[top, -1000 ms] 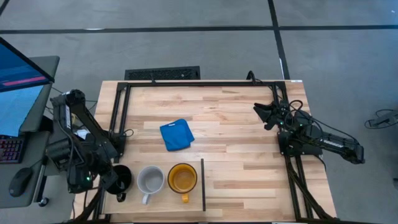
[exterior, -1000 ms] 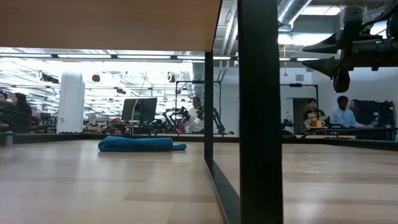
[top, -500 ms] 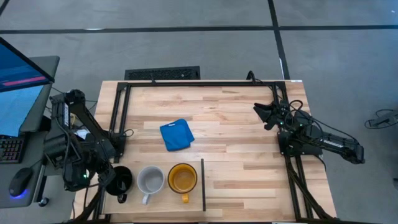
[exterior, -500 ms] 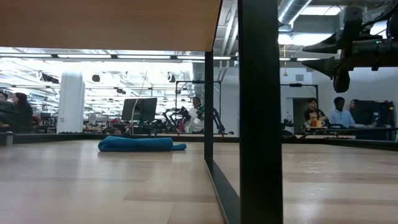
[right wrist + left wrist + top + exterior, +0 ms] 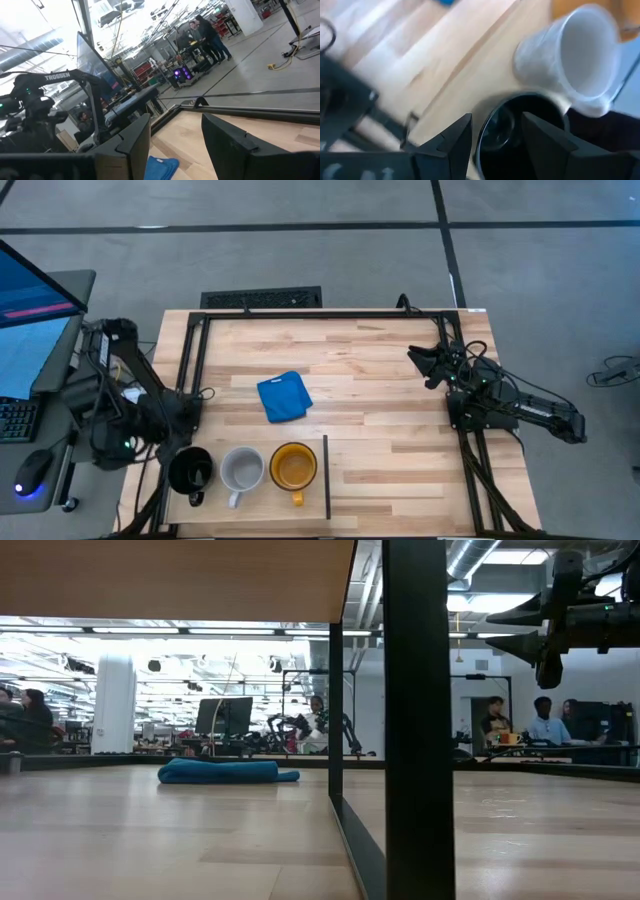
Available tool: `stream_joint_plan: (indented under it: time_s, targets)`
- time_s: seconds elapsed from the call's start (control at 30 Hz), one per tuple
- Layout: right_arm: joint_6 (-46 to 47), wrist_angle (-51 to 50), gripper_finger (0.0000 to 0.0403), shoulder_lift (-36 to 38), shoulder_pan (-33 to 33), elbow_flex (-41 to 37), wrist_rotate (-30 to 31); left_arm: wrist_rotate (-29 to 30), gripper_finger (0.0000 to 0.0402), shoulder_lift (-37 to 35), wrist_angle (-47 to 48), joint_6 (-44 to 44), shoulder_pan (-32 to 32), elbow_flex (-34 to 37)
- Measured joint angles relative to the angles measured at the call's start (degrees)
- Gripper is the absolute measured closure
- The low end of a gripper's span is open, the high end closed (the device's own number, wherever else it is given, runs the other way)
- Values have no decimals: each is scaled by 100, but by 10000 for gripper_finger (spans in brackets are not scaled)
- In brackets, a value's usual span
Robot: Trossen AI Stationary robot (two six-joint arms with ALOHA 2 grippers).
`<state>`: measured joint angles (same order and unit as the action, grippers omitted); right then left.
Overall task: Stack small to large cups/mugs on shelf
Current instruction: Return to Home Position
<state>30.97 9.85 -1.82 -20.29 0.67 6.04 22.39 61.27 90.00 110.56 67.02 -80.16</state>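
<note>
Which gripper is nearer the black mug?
Left. The left gripper hangs open right beside the black mug; the right gripper waits far off, at the opposite side of the table.

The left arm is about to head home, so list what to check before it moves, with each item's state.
1. The glossy black handled mug stands upright on the pale wood shelf panel: ok.
2. The left gripper is open and holds nothing: ok.
3. The left gripper is clear of the black mug's rim: cannot tell; the left wrist view shows the mug close below.
4. The light grey-white mug and the yellow mug stand upright in a row beside it, smallest to widest: ok.
5. The right gripper sits at the right side of the planked wooden table, far from the mugs: ok.
6. The folded blue cloth lies mid-table, apart from both arms: ok.
</note>
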Motion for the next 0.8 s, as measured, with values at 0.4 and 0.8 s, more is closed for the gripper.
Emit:
stream_joint_plan:
  time_s: [0.4,0.8]
  targets:
    - [-12,-1,203,1,-11,0,14,2994,239,-978,7,-2414,0,-2]
    - [-83,3,203,2,-2,0,2,4699,239,-905,-95,-3636,7,-2]
